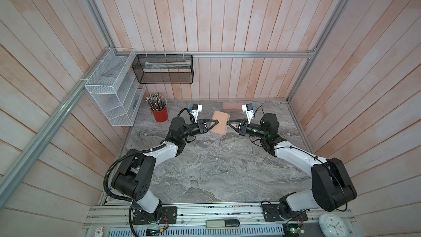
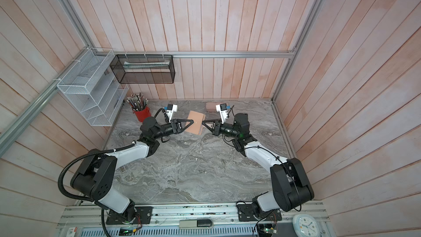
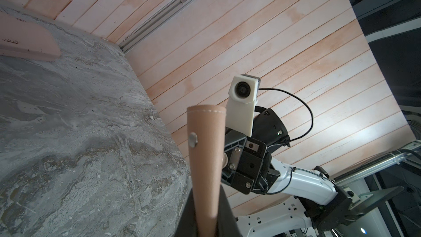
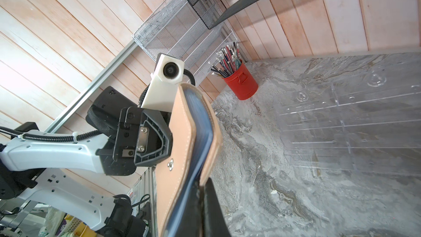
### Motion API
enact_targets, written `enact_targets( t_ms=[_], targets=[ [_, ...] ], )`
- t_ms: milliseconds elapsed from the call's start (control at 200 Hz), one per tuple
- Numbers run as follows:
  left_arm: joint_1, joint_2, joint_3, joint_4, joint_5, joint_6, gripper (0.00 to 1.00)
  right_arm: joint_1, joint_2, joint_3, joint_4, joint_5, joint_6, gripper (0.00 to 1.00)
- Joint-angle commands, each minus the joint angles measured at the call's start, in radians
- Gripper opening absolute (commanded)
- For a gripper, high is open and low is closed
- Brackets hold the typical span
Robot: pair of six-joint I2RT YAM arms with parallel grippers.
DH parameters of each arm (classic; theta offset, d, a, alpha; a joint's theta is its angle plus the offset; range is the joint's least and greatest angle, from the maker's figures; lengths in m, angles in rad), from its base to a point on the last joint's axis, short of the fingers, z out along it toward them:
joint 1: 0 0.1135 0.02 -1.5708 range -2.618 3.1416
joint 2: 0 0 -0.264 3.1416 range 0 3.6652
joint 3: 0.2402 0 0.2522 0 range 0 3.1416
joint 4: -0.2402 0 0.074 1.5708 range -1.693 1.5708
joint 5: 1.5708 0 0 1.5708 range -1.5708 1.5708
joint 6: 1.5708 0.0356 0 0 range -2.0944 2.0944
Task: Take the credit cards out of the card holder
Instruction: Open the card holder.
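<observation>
Grey marble-look table [image 1: 205,169], pinkish wood-plank walls w/ alu rails all round.
Back-left corner: red cup [image 1: 160,115] stuffed w/ pens; white mesh rack [image 1: 114,94] + black mesh basket [image 1: 163,70] hang on the walls above it, smth pale in the black one. Pale pink case [image 1: 230,106] sits by the back edge, clear acrylic rack [image 4: 341,124] lies flat on the table. Card holder [image 1: 220,116] is up btw both hands over the back-middle: left hand [image 1: 216,123] pinching one side, right hand [image 1: 228,123] pressed together on the opposite edge, blue-grey sleeves showing.

Tan-pink card holder [image 4: 180,156] with white stitching and blue-grey lining; grey-veined marble table [image 1: 216,167]; red pencil cup [image 1: 160,115] at 10 o'clock.
</observation>
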Motion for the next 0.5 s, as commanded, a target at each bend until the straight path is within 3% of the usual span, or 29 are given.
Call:
enact_targets(
  t_ms=[0,60,170,230,415,495],
  targets=[
    [-0.016,0.015,0.014,0.031,0.022,0.005,0.09,0.02,-0.001,-0.005,0.038,-0.072,0.004,0.0],
    [-0.016,0.016,0.015,0.028,0.019,0.006,0.11,0.019,-0.015,-0.005,0.024,-0.056,-0.004,0.0],
    [-0.016,0.011,0.018,0.003,0.003,0.018,0.29,0.021,-0.041,0.016,-0.065,-0.006,-0.048,0.0],
    [-0.015,0.012,0.019,-0.011,-0.002,0.025,0.44,0.02,-0.054,0.029,-0.116,0.023,-0.075,0.0],
    [-0.013,0.01,0.021,-0.053,-0.025,0.04,0.65,0.021,-0.081,0.066,-0.253,0.111,-0.135,0.0],
    [-0.005,0.005,0.017,-0.075,-0.035,0.049,0.8,0.02,-0.093,0.082,-0.31,0.159,-0.163,0.0]
  ],
)
